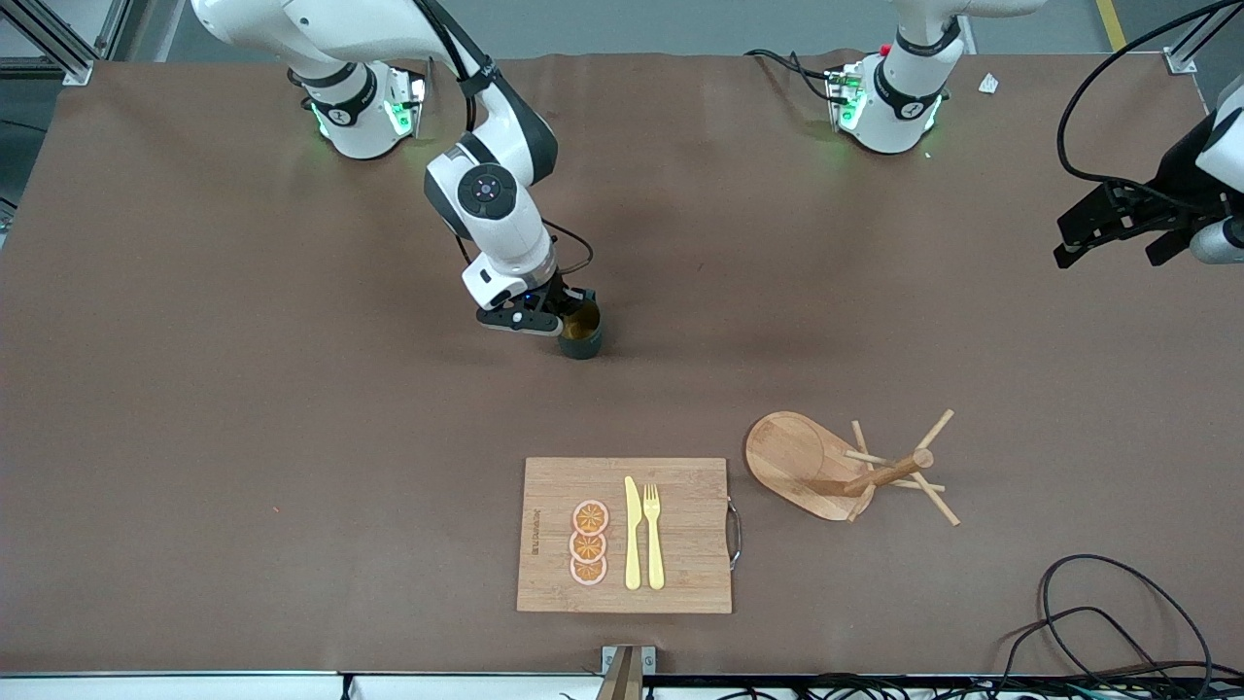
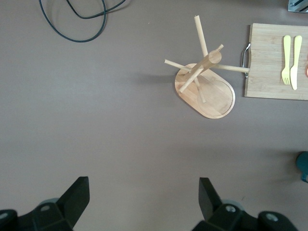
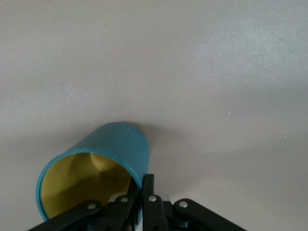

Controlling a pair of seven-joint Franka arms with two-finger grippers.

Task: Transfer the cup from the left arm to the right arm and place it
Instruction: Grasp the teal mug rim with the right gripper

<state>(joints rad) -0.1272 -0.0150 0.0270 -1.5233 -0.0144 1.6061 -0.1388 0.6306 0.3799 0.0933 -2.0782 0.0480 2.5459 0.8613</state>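
The cup (image 1: 581,333), dark teal with a mustard-yellow inside, is upright at the middle of the table, low at the cloth; I cannot tell if it rests on it. My right gripper (image 1: 566,316) is shut on its rim, one finger inside and one outside. The right wrist view shows the cup (image 3: 113,149) and the right gripper (image 3: 143,182) pinching its wall. My left gripper (image 1: 1113,253) is open and empty, in the air over the left arm's end of the table. The left wrist view shows the left gripper (image 2: 143,195) spread wide and the cup's edge (image 2: 303,166).
A wooden mug tree (image 1: 855,472) on an oval base stands nearer the front camera than the cup. A cutting board (image 1: 680,574) beside it holds orange slices (image 1: 589,542), a yellow knife (image 1: 633,535) and a fork (image 1: 653,535). Black cables (image 1: 1108,622) lie at the front corner.
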